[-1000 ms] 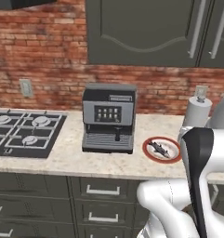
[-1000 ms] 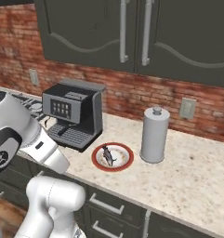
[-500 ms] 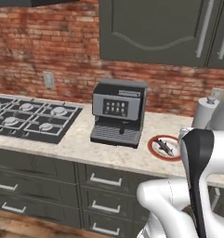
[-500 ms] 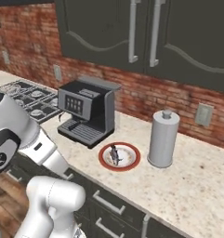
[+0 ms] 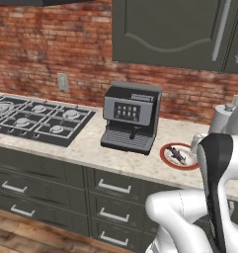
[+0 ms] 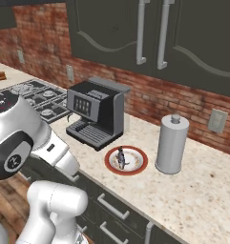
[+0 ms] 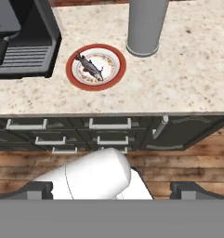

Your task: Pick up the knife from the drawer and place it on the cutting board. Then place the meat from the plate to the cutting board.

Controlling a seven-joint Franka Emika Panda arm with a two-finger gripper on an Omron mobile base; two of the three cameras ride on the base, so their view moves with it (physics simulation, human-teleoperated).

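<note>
A kitchen desk holds a red-rimmed plate with a small dark piece of meat lying on it. The claw hangs well back above the floor, its tips spread wide, holding nothing. The drawers under the desk look closed, so the first step seems hardly begun: opening one to find the knife. A coffee machine and a grey canister flank the plate

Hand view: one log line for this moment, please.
gripper: open, holds nothing | plate: on counter, meat on it | drawers: all shut | knife: not yet picked up
</note>
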